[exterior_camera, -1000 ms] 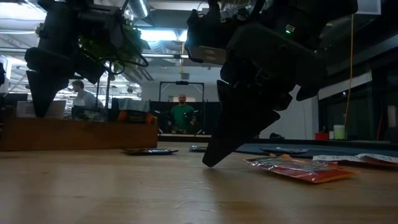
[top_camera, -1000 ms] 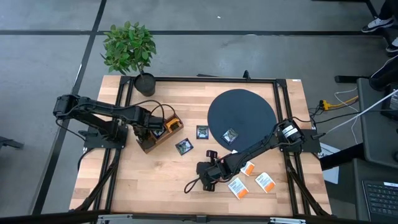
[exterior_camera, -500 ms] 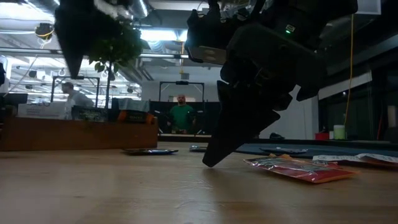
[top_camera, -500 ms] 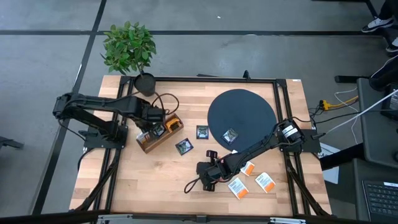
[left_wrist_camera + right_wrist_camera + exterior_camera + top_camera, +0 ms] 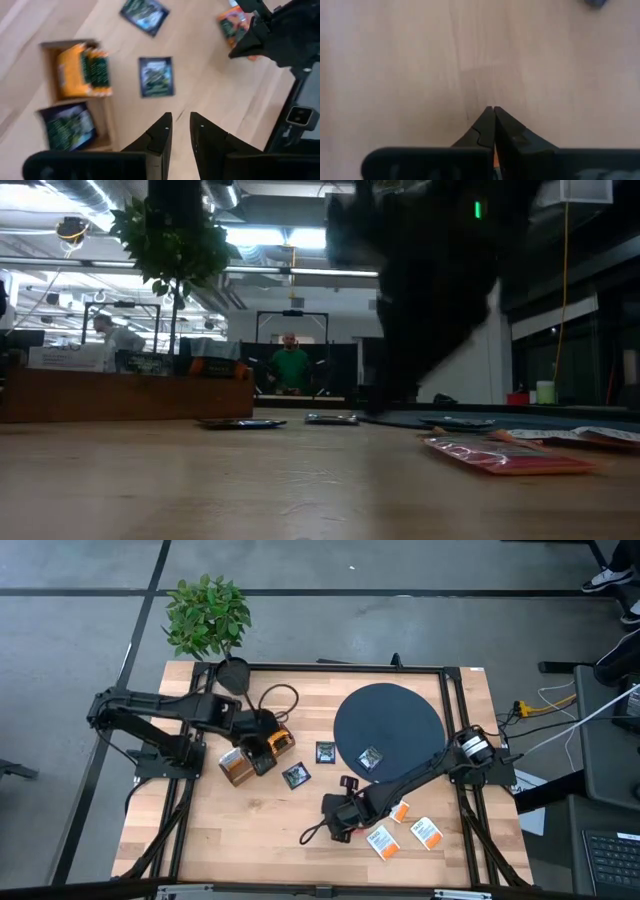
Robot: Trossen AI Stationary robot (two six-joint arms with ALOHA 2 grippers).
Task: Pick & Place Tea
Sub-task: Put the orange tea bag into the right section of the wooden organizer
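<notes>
My left gripper (image 5: 262,752) hangs above the wooden box (image 5: 238,768), slightly open and empty (image 5: 180,116). Orange and dark tea sachets stand in the box (image 5: 82,70). Two dark sachets (image 5: 296,776) (image 5: 325,752) lie flat on the table, and one (image 5: 371,759) lies on the dark disc (image 5: 400,710). My right gripper (image 5: 330,812) is shut (image 5: 493,108) just above the table, right of centre toward its near edge. A red-orange sachet (image 5: 231,25) sits at its fingertips. My right gripper has the red-orange sachet beneath its shut, empty fingers; a thin orange strip (image 5: 493,161) shows in the seam, back from the tips. The fingers slant down from the table's right.
Three white sachets with orange bands (image 5: 383,842) (image 5: 428,832) lie beside my right arm near the front right. A potted plant (image 5: 208,615) stands at the far left corner. People show in the room beyond the table.
My left gripper has risen from the box, out of the low view's top, has drifted a little toward the table's right edge, and now points less steeply down. My right gripper's tips, which rested on the table, have lifted just clear of it.
</notes>
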